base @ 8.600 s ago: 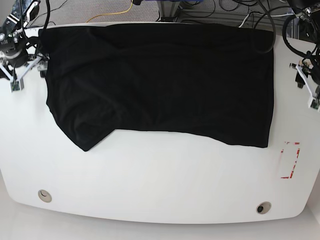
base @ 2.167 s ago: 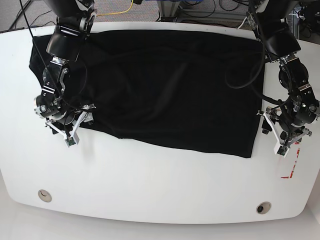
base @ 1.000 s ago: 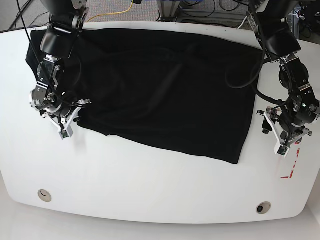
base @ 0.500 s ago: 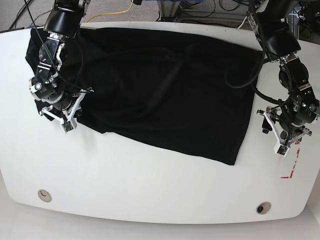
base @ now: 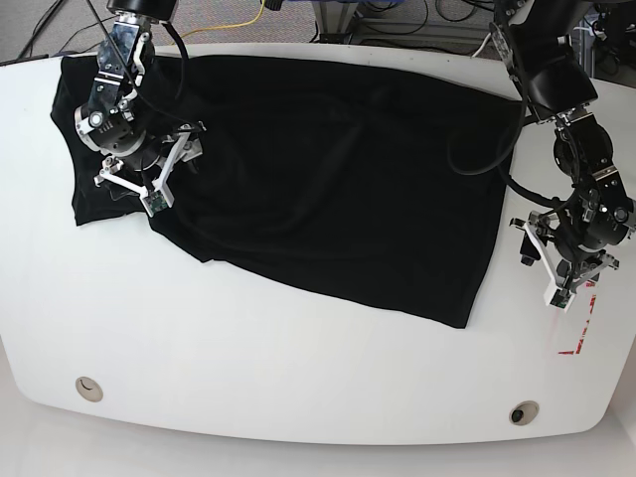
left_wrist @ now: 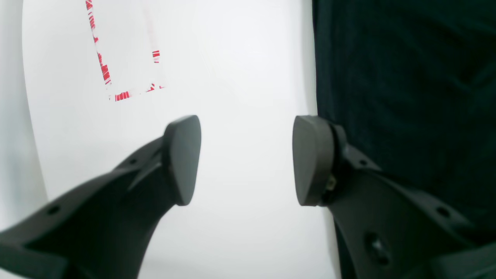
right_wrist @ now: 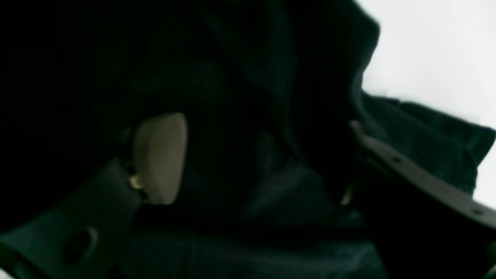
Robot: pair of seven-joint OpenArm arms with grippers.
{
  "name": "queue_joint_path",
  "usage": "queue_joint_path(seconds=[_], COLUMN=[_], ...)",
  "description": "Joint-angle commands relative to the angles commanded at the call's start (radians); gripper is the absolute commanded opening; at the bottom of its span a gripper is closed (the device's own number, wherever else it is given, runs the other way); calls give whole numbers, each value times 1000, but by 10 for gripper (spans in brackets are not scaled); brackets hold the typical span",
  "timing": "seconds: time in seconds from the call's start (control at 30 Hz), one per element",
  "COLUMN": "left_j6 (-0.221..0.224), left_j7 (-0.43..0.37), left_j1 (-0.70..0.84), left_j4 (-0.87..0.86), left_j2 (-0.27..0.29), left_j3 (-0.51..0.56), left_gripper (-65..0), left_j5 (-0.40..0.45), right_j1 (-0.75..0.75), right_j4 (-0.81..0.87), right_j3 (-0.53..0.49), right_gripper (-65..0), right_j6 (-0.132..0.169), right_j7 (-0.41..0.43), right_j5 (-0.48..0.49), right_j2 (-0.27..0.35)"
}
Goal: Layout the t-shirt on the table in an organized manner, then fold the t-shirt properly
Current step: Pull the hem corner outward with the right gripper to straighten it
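T-shirt (base: 318, 189), one, lies across the upper half of the table (base: 298, 378), also one, its lower edge now slanting toward 5 o'clock where it was nearly level; you likely need to straighten it before folding. Of your two grippers, the right (base: 172, 179) has risen toward 12 o'clock, jaws apart over cloth at 10 o'clock; the left (base: 553, 264) is wide and empty at 3 o'clock. Two grommet holes (base: 88, 389) sit at 7 and 5 o'clock.

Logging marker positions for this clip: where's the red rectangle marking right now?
In the base view, the red rectangle marking is low on the right, above and right of the right-hand grommet hole.
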Motion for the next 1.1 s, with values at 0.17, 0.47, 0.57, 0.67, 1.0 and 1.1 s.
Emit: queue_joint_path(seconds=[0.17, 0.47, 0.57, 0.67, 1.0, 1.1], left_j6=[0, 0, 0, 0, 0, 0], left_j7=[-2, -2, -2, -2, -2, -2], left_j1=[0, 0, 0, 0, 0, 0], left_j4=[0, 0, 0, 0, 0, 0], left_j2=[0, 0, 2, 2, 2, 2], left_j3=[21, 61, 61, 61, 61, 61], left_gripper=[-304, -304, -304, -304, -304, -304], left_j5=[0, -3, -3, -3, -3, -3], right_j1=[8, 167, 236, 295, 397, 391], right_j4=[35, -75, -181, -285, -555, -557], right_j3=[8, 114, 144, 172, 210, 210], right_gripper=[-44, -43, -43, -43, -44, -44], right_j6=[0, 0, 0, 0, 0, 0], right_j7=[0, 0, 0, 6, 35, 37], right_j5=[-5, -5, -5, -5, 3, 5], right_j2=[6, 54, 86, 117, 181, 180])
